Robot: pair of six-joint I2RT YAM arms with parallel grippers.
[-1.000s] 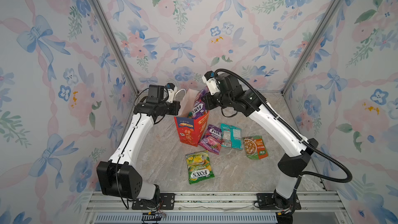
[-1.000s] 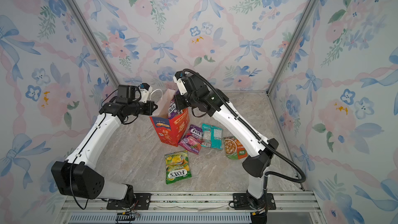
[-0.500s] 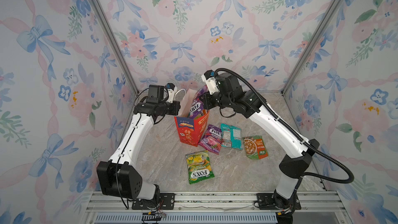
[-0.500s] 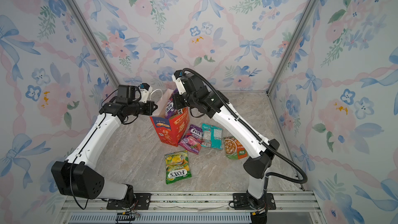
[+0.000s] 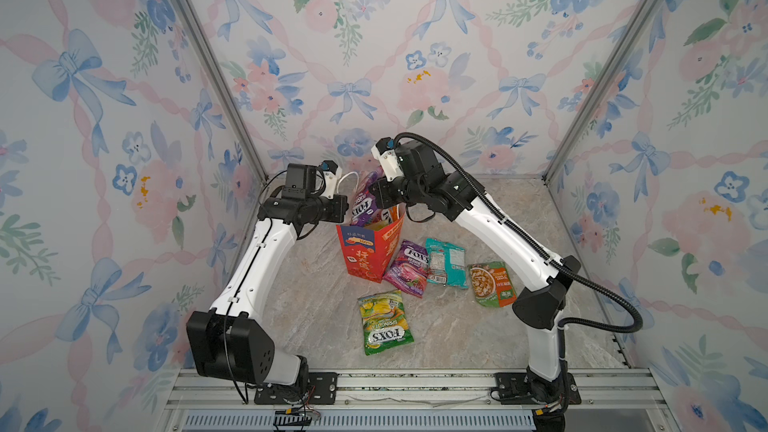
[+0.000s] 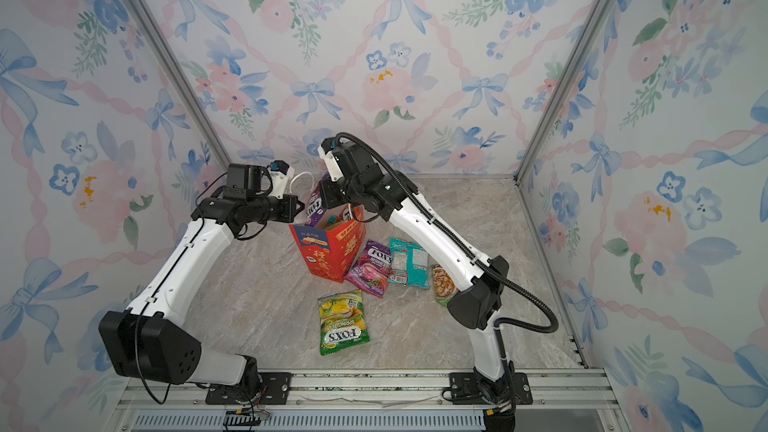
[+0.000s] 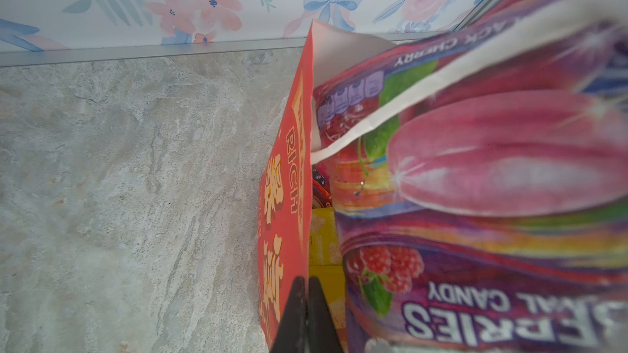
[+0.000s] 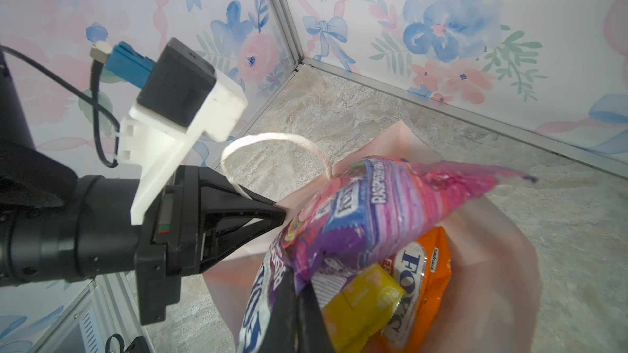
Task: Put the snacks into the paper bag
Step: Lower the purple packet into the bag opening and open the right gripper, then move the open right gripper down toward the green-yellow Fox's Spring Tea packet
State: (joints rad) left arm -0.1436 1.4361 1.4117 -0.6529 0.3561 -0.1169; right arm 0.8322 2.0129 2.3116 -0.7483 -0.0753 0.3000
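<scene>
The red-orange paper bag (image 5: 365, 255) (image 6: 328, 251) stands upright at mid-table. My left gripper (image 5: 344, 211) (image 7: 307, 281) is shut on its rim (image 7: 289, 178), beside a white cord handle (image 8: 272, 137). Over the bag's mouth, my right gripper (image 5: 372, 197) (image 8: 299, 286) is shut on a purple FOX'S packet (image 5: 361, 203) (image 8: 373, 212), whose lower end dips into the bag. An orange FOX'S packet (image 8: 421, 276) and a yellow packet (image 8: 367, 293) sit inside. On the table lie a purple packet (image 5: 409, 268), a teal one (image 5: 445, 261), an orange-green one (image 5: 492, 284) and a green one (image 5: 384, 322).
Floral walls close in the marble table (image 5: 316, 317) on three sides, with a metal rail (image 5: 415, 384) along the front. My right arm (image 5: 511, 243) passes above the loose packets. The left wrist camera (image 8: 183, 86) is close to the bag's handle.
My right gripper has carried the purple packet leftward and a little lower, over the bag's mouth. The left arm and the bag have held still.
</scene>
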